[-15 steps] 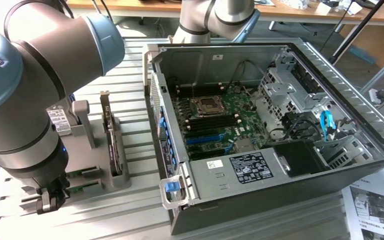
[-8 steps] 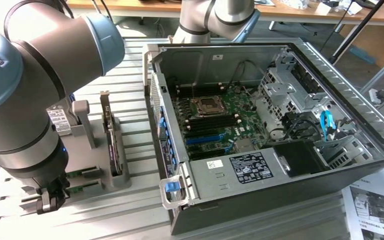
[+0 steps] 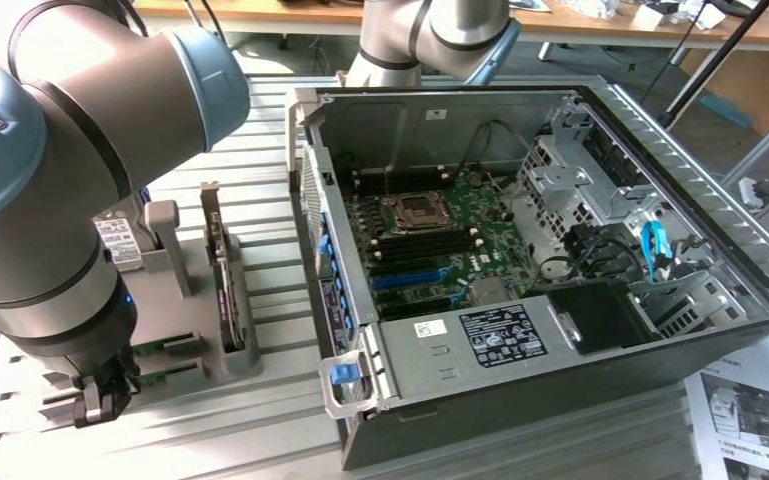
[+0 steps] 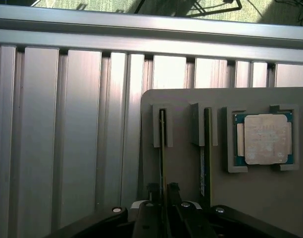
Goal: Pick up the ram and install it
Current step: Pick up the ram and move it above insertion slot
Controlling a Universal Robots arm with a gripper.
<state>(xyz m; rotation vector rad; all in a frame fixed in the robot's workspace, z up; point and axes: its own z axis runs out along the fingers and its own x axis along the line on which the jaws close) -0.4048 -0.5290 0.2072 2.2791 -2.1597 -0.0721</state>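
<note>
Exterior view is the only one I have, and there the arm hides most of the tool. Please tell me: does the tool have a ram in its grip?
Observer: Not yet. In the wrist view the tool is closing on the ram, which stands on edge in a slot of the grey holder.
Operator: Thank you. There should be two rams. Which one is it?
Observer: The one farther from the processor, which lies flat in its square recess. The second ram stands in the slot between them, and the tool does not touch it.
</note>
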